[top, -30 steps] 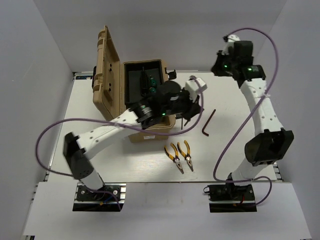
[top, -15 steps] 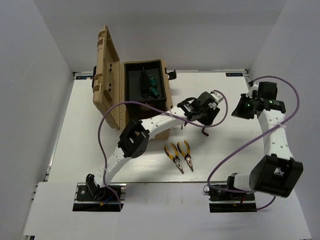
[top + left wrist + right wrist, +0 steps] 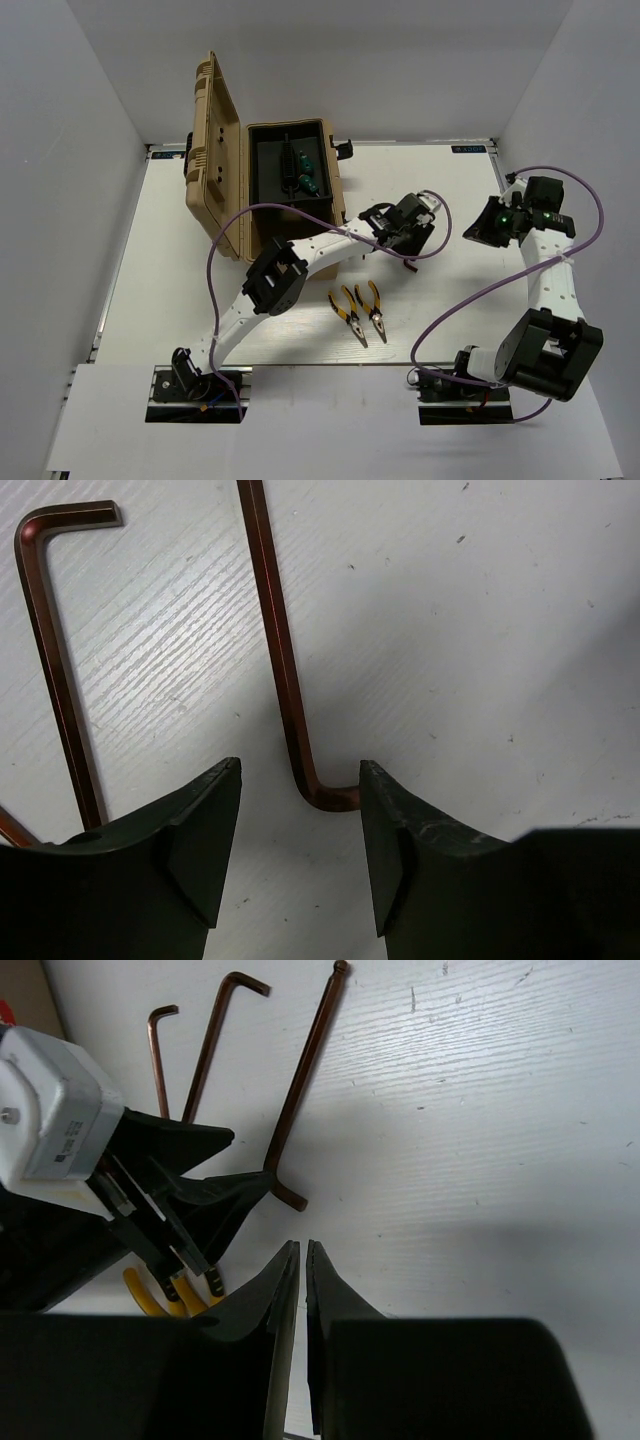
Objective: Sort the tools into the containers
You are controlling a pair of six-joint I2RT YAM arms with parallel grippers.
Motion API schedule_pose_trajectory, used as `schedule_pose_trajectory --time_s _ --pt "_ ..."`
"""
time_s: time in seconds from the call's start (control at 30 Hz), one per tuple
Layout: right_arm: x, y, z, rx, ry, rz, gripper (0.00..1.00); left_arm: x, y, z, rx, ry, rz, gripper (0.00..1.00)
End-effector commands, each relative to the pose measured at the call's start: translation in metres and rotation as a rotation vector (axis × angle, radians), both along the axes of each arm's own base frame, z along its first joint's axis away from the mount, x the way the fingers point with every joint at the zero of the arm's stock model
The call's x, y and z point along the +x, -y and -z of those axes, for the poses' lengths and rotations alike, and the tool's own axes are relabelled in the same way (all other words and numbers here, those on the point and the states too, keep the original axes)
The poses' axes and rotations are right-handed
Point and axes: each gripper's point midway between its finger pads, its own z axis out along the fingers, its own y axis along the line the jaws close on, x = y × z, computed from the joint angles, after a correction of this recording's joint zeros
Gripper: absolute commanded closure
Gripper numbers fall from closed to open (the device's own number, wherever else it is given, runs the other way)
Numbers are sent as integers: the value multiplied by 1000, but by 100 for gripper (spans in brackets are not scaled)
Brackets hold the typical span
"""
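The tan toolbox stands open at the back left, its lid upright, and a green-handled screwdriver lies in its black interior. Two yellow-and-black pliers lie on the table in front of the box. My left gripper is open and low over the table, and the bent end of a long hex key lies between its fingertips. A second hex key lies to the left. My right gripper is shut on nothing, hovering just right of the left gripper.
The right wrist view shows three hex keys side by side on the white table. Purple cables loop from both arms. White walls enclose the table at the back and sides.
My left arm swung from the toolbox rightward to the hex keys, and its gripper opened. My right arm came down from the back right corner to just right of the left gripper.
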Motion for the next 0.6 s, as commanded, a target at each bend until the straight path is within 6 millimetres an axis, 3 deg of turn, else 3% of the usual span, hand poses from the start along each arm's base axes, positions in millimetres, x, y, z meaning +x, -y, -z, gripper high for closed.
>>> schedule_pose_trajectory --time_s 0.0,0.17,0.33,0.47,0.57 --pt "4 -5 -10 37 54 -17 87 4 10 -11 -39 15 -10 39" --pt "2 -7 -11 56 65 -22 87 8 6 12 6 10 -43 42" --pt "0 -9 -14 83 76 -27 86 14 -2 19 38 28 -86 45" --pt "-1 -9 -15 96 80 -24 86 16 -8 37 82 27 -105 49" --pt "0 -7 -18 102 89 -16 86 8 -14 47 144 36 -106 51"
